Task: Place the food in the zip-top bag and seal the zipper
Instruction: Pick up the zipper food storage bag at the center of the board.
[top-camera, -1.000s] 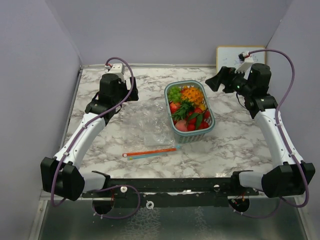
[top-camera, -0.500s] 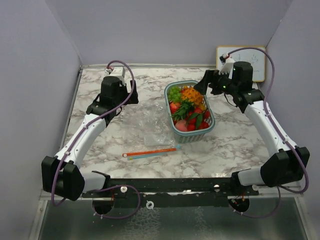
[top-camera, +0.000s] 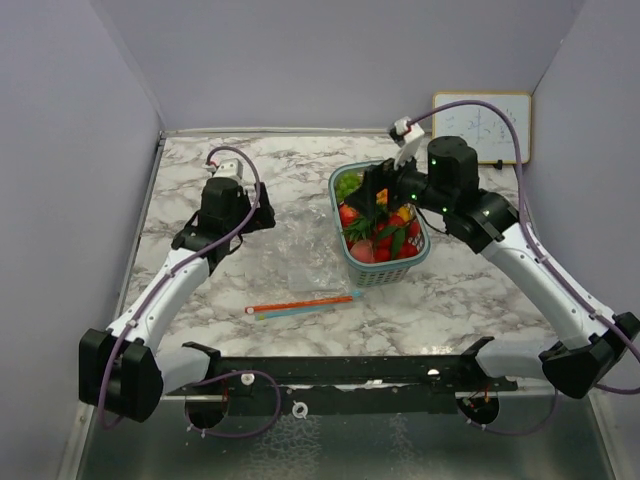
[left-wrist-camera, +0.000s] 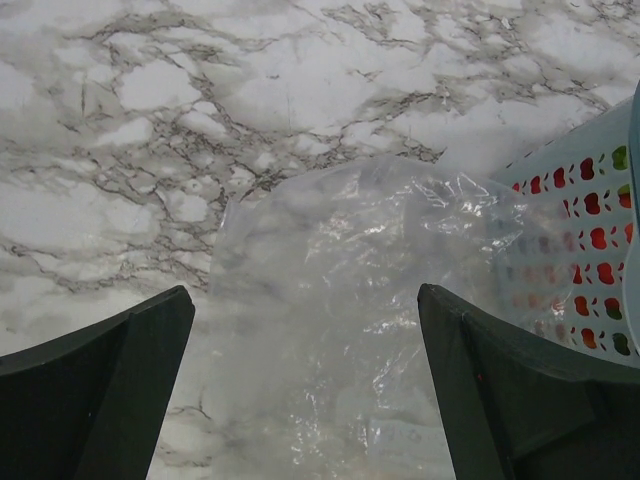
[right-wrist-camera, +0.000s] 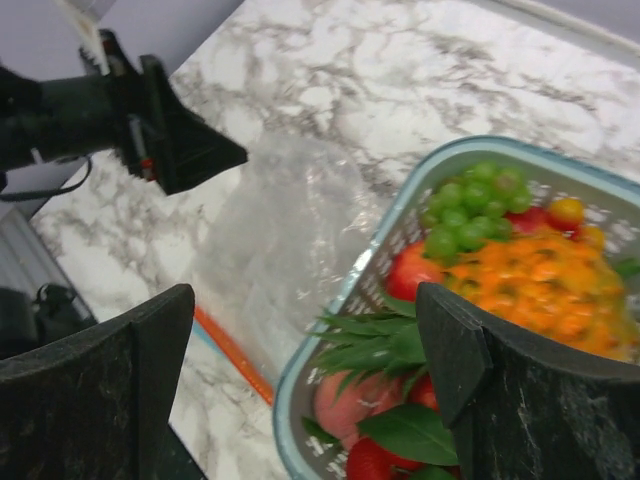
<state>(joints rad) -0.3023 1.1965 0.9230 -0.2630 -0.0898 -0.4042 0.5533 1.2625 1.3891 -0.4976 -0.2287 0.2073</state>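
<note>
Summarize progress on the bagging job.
Done: nothing; the bag lies flat and empty. In hand: nothing held; right gripper is open over the basket of food, left gripper open above the bag. Left: move every piece, then seal the zipper.

Pale lilac walls (top-camera: 330, 60) enclose a marble tabletop (top-camera: 480, 290); a whiteboard (top-camera: 492, 128) leans behind.

Teal basket (top-camera: 385, 272) ctr marble table (top-camera: 480, 290); whiteboard (top-camera: 510, 130) back-R.
</note>
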